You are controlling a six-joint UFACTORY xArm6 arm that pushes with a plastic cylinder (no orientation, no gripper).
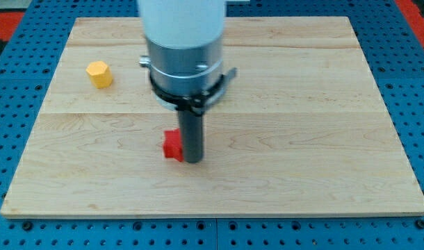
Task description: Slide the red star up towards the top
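Observation:
The red star [172, 145] lies on the wooden board [302, 139], left of centre and in the lower half; my rod hides its right part. My tip [192, 160] rests on the board right against the star's right side, slightly below its middle. The rod rises from there into the white and grey arm body at the view's top.
A yellow hexagonal block [99, 73] sits at the board's upper left, well apart from the star. The board lies on a blue perforated table [17, 28].

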